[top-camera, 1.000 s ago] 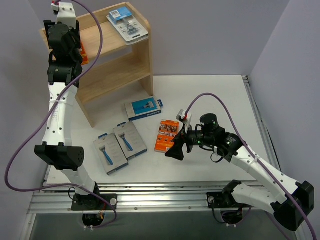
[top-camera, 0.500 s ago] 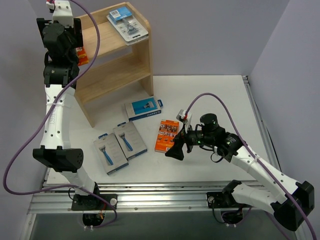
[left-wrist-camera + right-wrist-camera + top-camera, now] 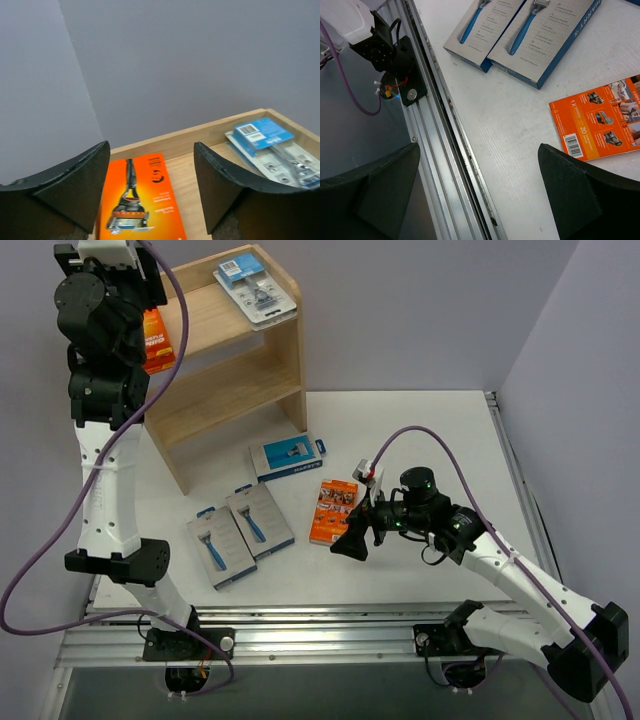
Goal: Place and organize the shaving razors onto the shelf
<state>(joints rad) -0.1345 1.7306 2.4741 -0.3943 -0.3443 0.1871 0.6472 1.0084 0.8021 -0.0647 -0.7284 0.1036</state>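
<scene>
The wooden shelf [image 3: 232, 380] stands at the back left. On its top tier lie an orange razor box [image 3: 153, 335] [image 3: 137, 200] and a clear blister pack with a blue header [image 3: 255, 290] [image 3: 272, 150]. My left gripper [image 3: 150, 150] hovers open above the orange box and holds nothing. On the table lie another orange box [image 3: 333, 511] [image 3: 600, 120] and three grey-and-blue boxes [image 3: 220, 548] [image 3: 260, 521] [image 3: 288, 457]. My right gripper [image 3: 352, 540] [image 3: 479, 150] hangs wide open and empty over the table's near edge, just short of that orange box.
An aluminium rail [image 3: 300, 625] [image 3: 450, 115] runs along the table's near edge, with the left arm's base mount [image 3: 395, 65] beside it. The shelf's lower tier [image 3: 215, 405] holds nothing. Grey walls close in behind the shelf and on the right.
My left gripper has opened and lifted up and back from the shelf top, leaving the orange box lying there in fuller view. The right arm has not moved.
</scene>
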